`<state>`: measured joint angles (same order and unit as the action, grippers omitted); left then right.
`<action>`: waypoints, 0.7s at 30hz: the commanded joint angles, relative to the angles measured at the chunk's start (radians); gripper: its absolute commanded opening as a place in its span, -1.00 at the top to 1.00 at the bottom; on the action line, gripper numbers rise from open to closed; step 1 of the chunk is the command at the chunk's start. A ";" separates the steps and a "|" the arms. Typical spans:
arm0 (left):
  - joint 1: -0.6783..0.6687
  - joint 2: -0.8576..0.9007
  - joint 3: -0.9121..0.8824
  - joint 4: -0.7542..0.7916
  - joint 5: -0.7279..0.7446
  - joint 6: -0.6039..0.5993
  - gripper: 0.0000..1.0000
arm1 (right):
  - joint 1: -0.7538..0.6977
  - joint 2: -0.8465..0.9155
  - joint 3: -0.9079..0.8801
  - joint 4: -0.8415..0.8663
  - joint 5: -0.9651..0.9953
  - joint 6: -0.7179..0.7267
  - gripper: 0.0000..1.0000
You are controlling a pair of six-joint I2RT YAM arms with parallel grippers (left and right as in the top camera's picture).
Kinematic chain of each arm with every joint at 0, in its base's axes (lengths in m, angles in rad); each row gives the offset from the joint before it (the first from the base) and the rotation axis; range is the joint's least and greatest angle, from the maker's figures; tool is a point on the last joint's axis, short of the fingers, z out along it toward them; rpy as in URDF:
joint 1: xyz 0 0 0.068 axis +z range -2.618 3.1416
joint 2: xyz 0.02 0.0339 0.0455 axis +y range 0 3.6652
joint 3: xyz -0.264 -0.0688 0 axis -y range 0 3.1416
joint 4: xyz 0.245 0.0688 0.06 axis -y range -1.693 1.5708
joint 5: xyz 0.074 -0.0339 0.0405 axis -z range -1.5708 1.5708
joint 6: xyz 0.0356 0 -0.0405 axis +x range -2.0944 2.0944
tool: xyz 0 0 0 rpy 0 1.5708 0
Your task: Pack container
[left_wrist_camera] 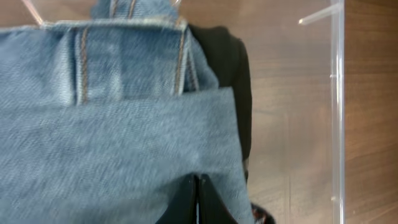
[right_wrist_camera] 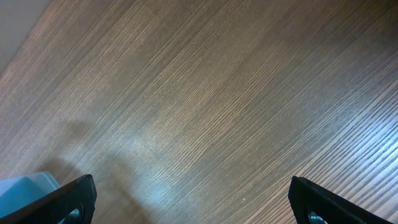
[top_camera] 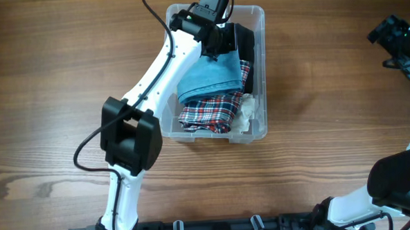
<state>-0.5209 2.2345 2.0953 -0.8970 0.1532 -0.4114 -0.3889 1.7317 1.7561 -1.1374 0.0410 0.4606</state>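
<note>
While folded denim (top_camera: 210,76) lies atop plaid cloth (top_camera: 208,115) in the container (top_camera: 257,36) — far mid-bench — the left fingers (left_wrist_camera: 185,202), pressed together over it, are best parted before withdrawal; the right fingers (right_wrist_camera: 69,202) are spread.

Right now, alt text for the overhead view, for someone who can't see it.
The left gripper reaches into a clear plastic container on a wooden table, over folded blue denim stacked on a red plaid garment, black fabric alongside. The right arm sits off to the right.
</note>
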 commanded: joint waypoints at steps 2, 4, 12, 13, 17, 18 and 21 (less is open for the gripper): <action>0.000 -0.166 -0.014 -0.093 -0.005 0.015 0.92 | 0.002 0.007 -0.004 0.004 -0.009 0.013 -0.99; -0.016 -0.195 -0.014 -0.165 -0.004 0.014 0.92 | 0.002 0.007 -0.004 0.004 -0.009 0.013 -0.99; -0.094 -0.156 -0.045 -0.272 0.040 0.011 0.92 | 0.002 0.007 -0.004 0.004 -0.009 0.013 -0.99; -0.106 -0.150 -0.063 -0.270 0.039 0.003 0.92 | 0.002 0.007 -0.004 0.004 -0.009 0.013 -1.00; -0.134 -0.132 -0.114 -0.267 0.036 0.003 0.92 | 0.002 0.007 -0.004 0.004 -0.009 0.013 -0.99; -0.137 -0.126 -0.124 -0.267 0.036 -0.005 0.92 | 0.002 0.007 -0.004 0.004 -0.009 0.013 -0.99; -0.138 -0.113 -0.165 -0.263 0.036 -0.023 0.92 | 0.002 0.007 -0.004 0.004 -0.009 0.013 -0.99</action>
<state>-0.6594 2.0926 1.9789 -1.1625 0.1810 -0.4141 -0.3889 1.7317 1.7561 -1.1374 0.0414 0.4606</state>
